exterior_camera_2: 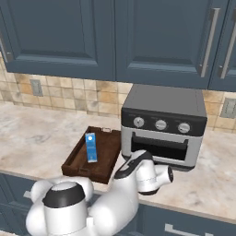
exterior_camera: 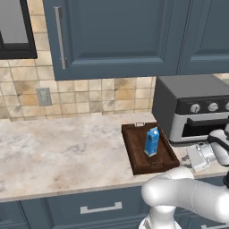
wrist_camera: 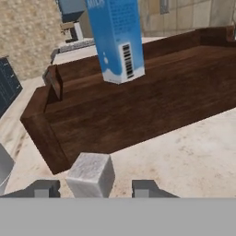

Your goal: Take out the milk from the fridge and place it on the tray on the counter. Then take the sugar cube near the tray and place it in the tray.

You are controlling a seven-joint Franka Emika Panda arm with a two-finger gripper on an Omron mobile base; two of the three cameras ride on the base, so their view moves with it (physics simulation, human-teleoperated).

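Sugar cube [wrist_camera: 91, 174] sits between the claw's [wrist_camera: 94, 188] parted fingertips, grip uncertain; milk [wrist_camera: 115, 39] upright in the tray [wrist_camera: 138, 115].

The tray [exterior_camera: 134, 154] is dark brown wood with a streaked grain. Standing in the tray, the milk [exterior_camera: 152, 142] is bright blue with a pale patch low on its front, white lettering at the top and a white panel of black barcode stripes. Just outside the tray, the sugar cube [wrist_camera: 91, 174] is mottled whitish grey. The counter [exterior_camera: 58, 150] under the tray is beige, marbled with grey veins. Beside the tray, the toaster oven [exterior_camera_2: 161, 126] is dark grey above and silver below. Behind the tray, the wall tiles [exterior_camera: 98, 96] are tan and cream; above them the cabinets [exterior_camera: 116, 36] are dark blue.
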